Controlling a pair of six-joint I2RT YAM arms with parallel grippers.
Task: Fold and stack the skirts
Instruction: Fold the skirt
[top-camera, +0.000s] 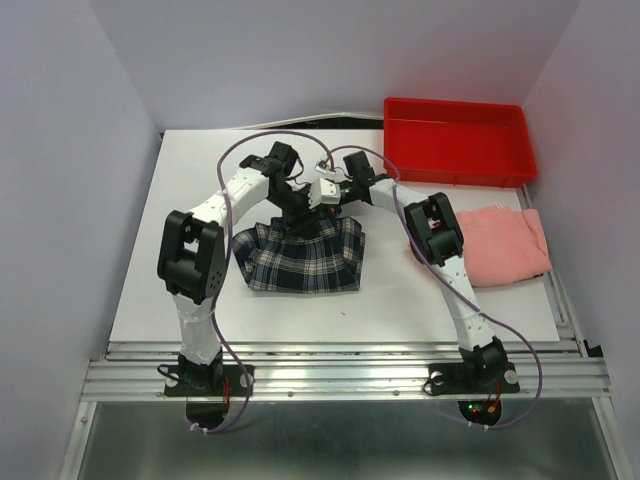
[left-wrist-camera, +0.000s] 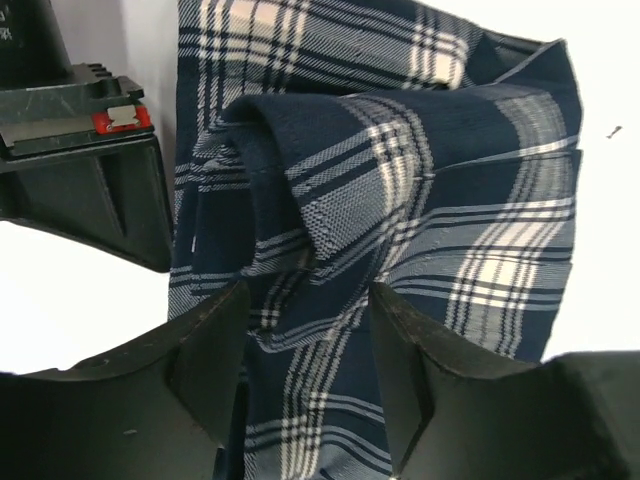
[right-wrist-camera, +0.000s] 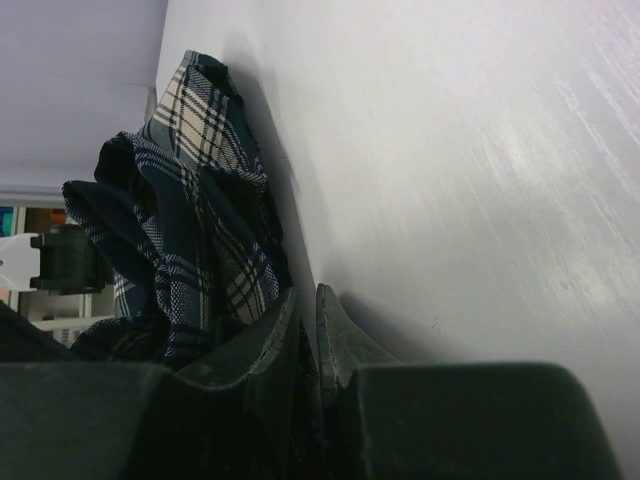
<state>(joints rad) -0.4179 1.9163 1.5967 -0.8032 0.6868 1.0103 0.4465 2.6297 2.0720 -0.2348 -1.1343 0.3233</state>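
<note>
The plaid skirt (top-camera: 300, 258) lies bunched in the middle of the white table, its far edge lifted under both grippers. My left gripper (top-camera: 294, 212) hangs over that edge. In the left wrist view its fingers (left-wrist-camera: 215, 350) stand apart, and a raised fold of the plaid skirt (left-wrist-camera: 420, 180) runs between them. My right gripper (top-camera: 320, 202) is just beside it. In the right wrist view the right gripper (right-wrist-camera: 307, 300) is pinched on a thin dark edge of the plaid skirt (right-wrist-camera: 190, 220), low against the table. The pink skirt (top-camera: 505, 245) lies crumpled at the right.
A red tray (top-camera: 455, 138) stands at the back right corner. The right arm's elbow (top-camera: 435, 230) sits next to the pink skirt. The right gripper's black body (left-wrist-camera: 80, 150) shows close at the left of the left wrist view. White walls close in the table.
</note>
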